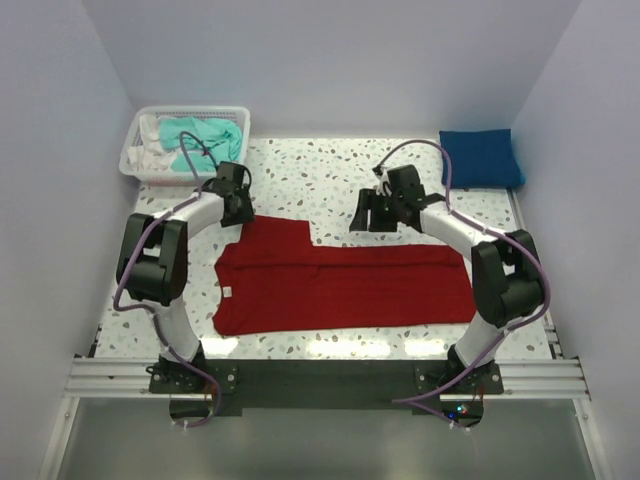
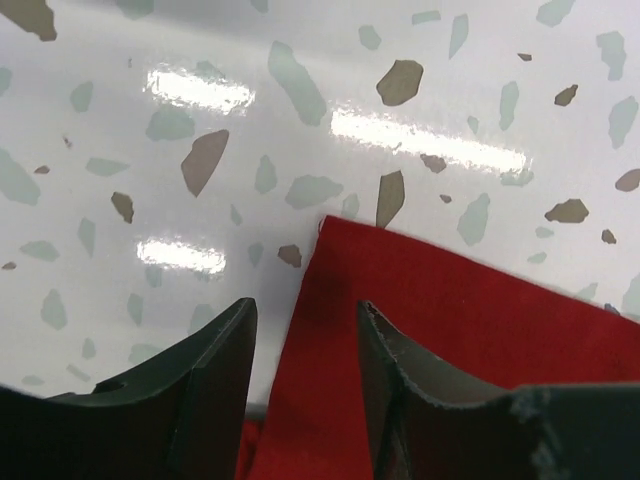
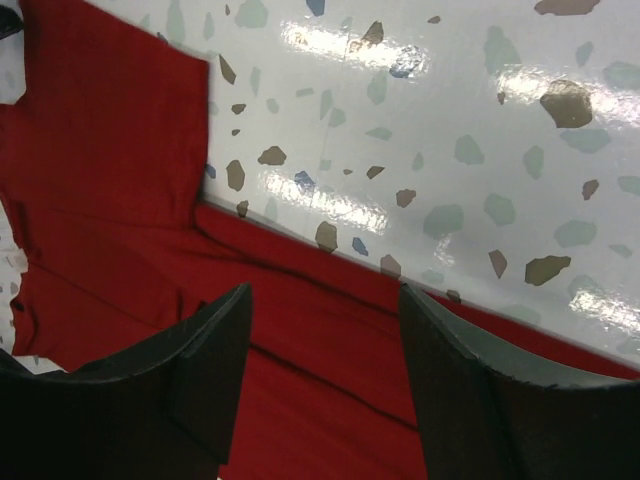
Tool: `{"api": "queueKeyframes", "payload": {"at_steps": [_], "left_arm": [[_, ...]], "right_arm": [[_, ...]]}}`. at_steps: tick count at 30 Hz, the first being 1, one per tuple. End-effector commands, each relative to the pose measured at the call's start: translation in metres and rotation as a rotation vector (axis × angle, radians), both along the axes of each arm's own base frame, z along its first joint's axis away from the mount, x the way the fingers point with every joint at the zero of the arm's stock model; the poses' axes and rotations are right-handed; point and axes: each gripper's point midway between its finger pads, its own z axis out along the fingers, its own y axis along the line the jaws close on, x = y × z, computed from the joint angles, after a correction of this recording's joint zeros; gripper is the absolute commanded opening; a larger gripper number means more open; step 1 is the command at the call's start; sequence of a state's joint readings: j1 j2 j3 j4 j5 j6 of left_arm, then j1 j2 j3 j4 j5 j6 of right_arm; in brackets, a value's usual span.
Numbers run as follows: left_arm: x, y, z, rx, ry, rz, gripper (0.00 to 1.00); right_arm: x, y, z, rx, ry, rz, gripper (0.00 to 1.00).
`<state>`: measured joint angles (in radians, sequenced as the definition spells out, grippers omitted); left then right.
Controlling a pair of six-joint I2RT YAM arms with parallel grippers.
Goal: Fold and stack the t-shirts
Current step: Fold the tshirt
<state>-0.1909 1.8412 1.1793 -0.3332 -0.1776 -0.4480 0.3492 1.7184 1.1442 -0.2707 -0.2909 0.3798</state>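
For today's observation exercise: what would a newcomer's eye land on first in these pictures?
The deep red t-shirt lying flat at centre stands out first, both pairs of open jaws near its far edge. Then the folded blue t-shirt at the far right corner, and the white basket holding teal cloth at the far left.

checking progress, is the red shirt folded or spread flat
Partly folded: red shirt lies flat, one sleeve out, the other not visible.
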Motion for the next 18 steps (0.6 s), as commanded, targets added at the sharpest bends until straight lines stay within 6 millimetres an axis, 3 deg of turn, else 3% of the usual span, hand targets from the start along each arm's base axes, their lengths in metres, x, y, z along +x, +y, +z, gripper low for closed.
{"api": "queueKeyframes", "payload": {"at_steps": [1, 7, 12, 18], "left_arm": [[0.032, -0.005, 0.015, -0.010, -0.080, -0.019, 0.48], [0.032, -0.007, -0.004, -0.007, -0.044, -0.017, 0.46], [0.026, -0.010, -0.021, 0.017, 0.003, -0.024, 0.39], [0.013, -0.013, -0.032, 0.087, 0.048, -0.025, 0.14]], "right_arm": [[0.003, 0.014, 0.021, 0.045, -0.059, 0.059, 0.63], [-0.020, 0.009, 0.006, 0.008, -0.023, 0.093, 0.63], [-0.033, 0.007, -0.001, 0.013, -0.003, 0.108, 0.63], [-0.041, 0.003, -0.001, 0.007, -0.006, 0.100, 0.64]]}}
